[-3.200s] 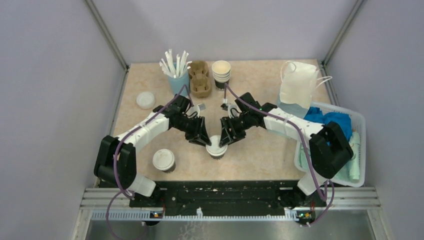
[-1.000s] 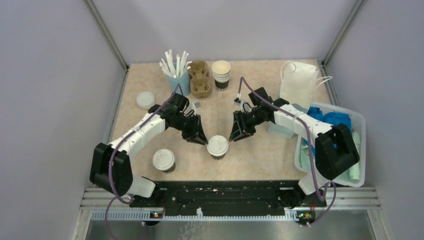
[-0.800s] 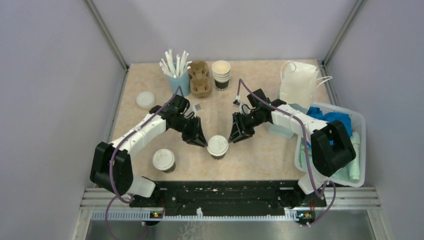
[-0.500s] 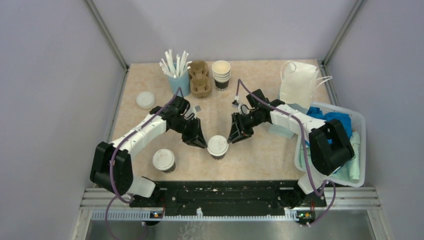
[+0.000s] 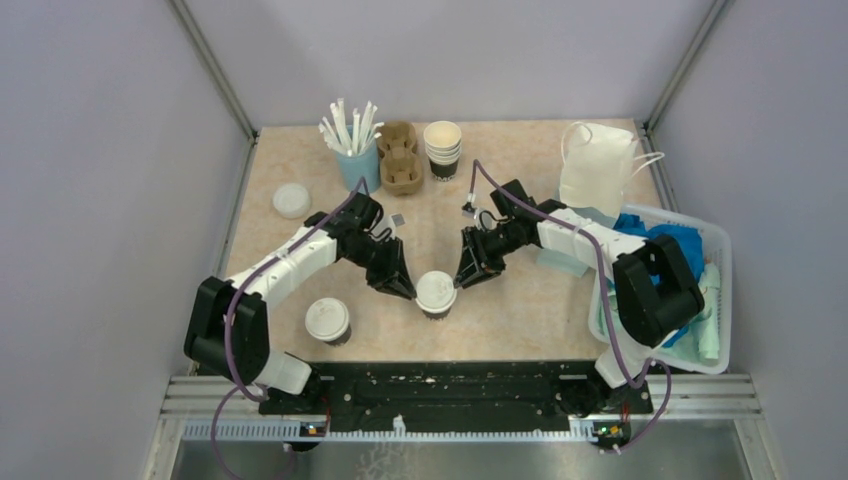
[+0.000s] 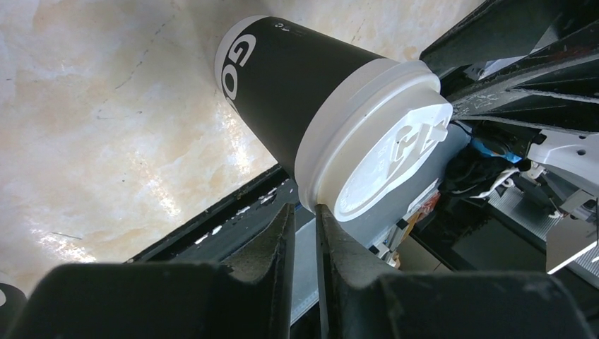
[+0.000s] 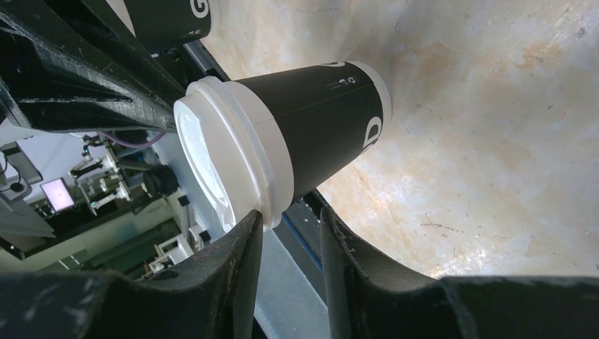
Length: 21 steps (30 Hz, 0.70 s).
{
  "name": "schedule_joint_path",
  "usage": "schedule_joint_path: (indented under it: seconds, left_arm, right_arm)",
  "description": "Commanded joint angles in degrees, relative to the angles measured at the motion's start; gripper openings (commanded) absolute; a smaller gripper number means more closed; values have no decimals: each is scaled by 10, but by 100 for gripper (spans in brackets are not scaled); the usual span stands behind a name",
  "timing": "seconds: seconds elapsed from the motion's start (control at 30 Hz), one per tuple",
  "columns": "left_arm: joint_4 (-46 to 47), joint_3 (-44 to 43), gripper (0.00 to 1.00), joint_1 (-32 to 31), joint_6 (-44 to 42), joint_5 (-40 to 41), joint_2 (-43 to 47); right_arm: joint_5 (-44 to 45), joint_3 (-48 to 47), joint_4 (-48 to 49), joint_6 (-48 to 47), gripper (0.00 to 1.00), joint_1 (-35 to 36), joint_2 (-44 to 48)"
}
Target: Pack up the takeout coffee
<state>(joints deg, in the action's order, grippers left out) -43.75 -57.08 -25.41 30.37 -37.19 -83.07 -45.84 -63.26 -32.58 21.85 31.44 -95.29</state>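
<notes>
A black takeout coffee cup with a white lid stands at the table's front middle. A second lidded cup stands to its front left. My left gripper is at the first cup's left side, jaws nearly closed and empty. In the left wrist view its fingertips touch the rim of the lid. My right gripper is at the cup's right side, jaws a little apart. In the right wrist view one fingertip touches the lid rim, and nothing is gripped.
At the back stand a light blue cup of white straws, a cardboard cup carrier and a stack of open cups. A loose lid lies at the left. A white paper bag and a white basket are at the right.
Both grippers had pulled back from the middle cup's lid. Over the last second they have closed in on it again from both sides. The cups have not moved.
</notes>
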Motion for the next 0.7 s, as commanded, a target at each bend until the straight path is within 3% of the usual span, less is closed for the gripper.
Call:
schedule_joint_path:
  seconds: [0.0,0.43,0.67]
  left_arm:
    - [-11,-2,22,-25,-1,42,-29]
    - [-62,41,19,-62,-15,200,-61]
    - [-58,-30,25,-61,0,134,-32]
  right_arm:
    - [28,1,-2,-17,35,12,-11]
    - [167,45,-8,-31,35,17,-28]
    - [98,-20,-20,-35,38,17,-17]
